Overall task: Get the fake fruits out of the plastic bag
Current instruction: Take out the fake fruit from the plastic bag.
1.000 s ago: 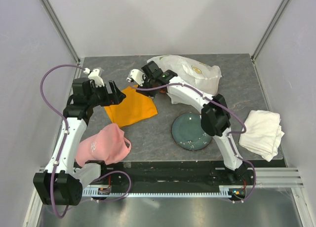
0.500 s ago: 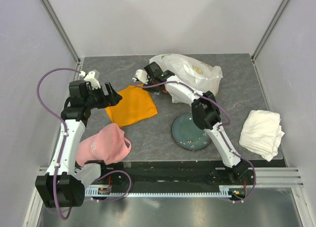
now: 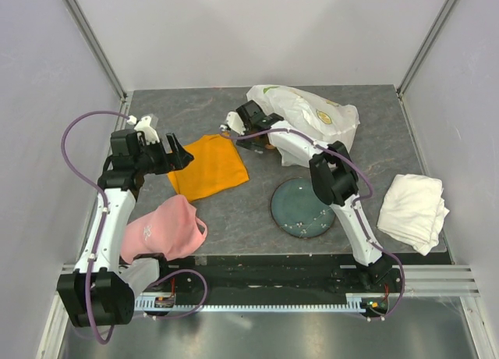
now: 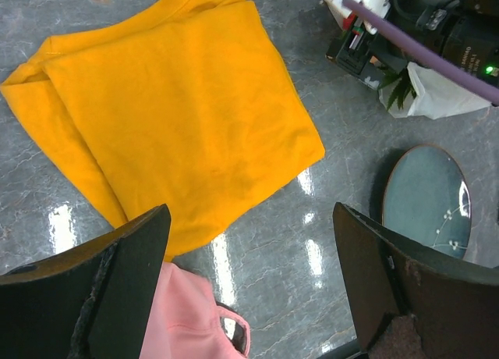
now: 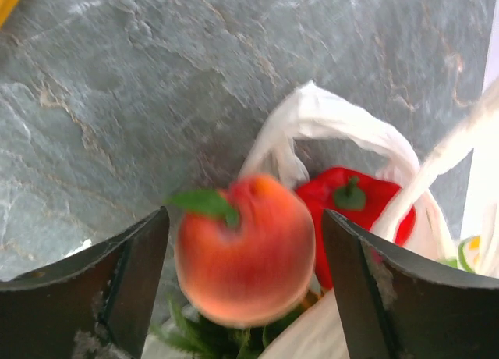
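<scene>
The plastic bag (image 3: 316, 115) lies crumpled at the back of the table, its mouth facing left. In the right wrist view a blurred peach (image 5: 245, 254) with a green leaf sits between the open fingers of my right gripper (image 5: 243, 218), touching neither. Behind it a red pepper (image 5: 351, 201) lies in the bag's mouth inside a loop handle (image 5: 327, 117). A green pineapple crown (image 5: 199, 337) shows below the peach. My right gripper (image 3: 232, 125) is at the bag's left end. My left gripper (image 3: 178, 151) is open and empty over the orange cloth's left edge.
An orange cloth (image 3: 209, 165) lies left of centre, a pink cap (image 3: 164, 230) at the near left, a dark blue-green plate (image 3: 302, 207) near centre and a folded white towel (image 3: 413, 211) at the right. The left wrist view shows the cloth (image 4: 171, 109) and plate (image 4: 425, 203).
My right gripper has moved a little to the right, toward the bag's mouth, and the bag has shifted and spread to the right. My left arm has barely moved.
</scene>
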{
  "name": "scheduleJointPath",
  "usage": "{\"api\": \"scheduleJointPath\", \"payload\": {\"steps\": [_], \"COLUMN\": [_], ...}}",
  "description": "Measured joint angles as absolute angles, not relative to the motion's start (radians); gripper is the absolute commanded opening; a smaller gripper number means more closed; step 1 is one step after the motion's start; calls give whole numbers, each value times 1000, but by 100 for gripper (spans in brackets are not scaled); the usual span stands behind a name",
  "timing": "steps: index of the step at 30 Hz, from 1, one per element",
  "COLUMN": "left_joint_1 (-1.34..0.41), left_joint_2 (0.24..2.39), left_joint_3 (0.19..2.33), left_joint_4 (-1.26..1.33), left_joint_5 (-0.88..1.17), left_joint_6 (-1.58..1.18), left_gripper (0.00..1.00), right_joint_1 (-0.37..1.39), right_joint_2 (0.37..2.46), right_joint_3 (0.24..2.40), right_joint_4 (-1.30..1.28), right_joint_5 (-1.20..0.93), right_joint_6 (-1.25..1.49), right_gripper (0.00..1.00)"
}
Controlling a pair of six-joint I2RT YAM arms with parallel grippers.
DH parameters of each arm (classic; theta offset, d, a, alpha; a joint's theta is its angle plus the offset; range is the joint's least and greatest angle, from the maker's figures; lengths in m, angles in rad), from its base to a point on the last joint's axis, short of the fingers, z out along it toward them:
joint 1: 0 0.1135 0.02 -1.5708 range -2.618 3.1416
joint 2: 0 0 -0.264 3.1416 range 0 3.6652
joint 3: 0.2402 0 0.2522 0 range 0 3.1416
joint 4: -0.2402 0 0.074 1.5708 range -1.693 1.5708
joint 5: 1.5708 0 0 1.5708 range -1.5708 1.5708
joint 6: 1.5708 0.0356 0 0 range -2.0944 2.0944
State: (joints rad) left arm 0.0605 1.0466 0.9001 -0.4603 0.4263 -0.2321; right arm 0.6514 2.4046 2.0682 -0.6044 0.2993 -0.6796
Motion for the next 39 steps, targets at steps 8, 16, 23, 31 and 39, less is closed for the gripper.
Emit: {"api": "scheduleJointPath", "payload": {"steps": [8,16,23,31,39], "left_joint_1": [60,60,61,61,61], "left_joint_2": [1056,1077,1078,1082,1087], "left_joint_3": [892,882,882,882,879], "left_joint_4": [-439,-414,-411,-408,-398], "left_joint_5": [451,457,458,472,480], "left_joint_6": [-234,-245,-245,-246,-247], "left_gripper": [91,91,91,91,91], "right_joint_1": [651,641,632,634,662], "right_joint_2": [2370,2368,2391,2360,2147], "right_joint_3": [2101,2101,2146,2150,2134], "right_joint_4": [-717,-776,-814,-852,-921], "right_joint_5": [333,352,357,257,56], "right_joint_6": [-667,-682,-684,-654,-551], "right_gripper": [93,87,45,26,22]}}
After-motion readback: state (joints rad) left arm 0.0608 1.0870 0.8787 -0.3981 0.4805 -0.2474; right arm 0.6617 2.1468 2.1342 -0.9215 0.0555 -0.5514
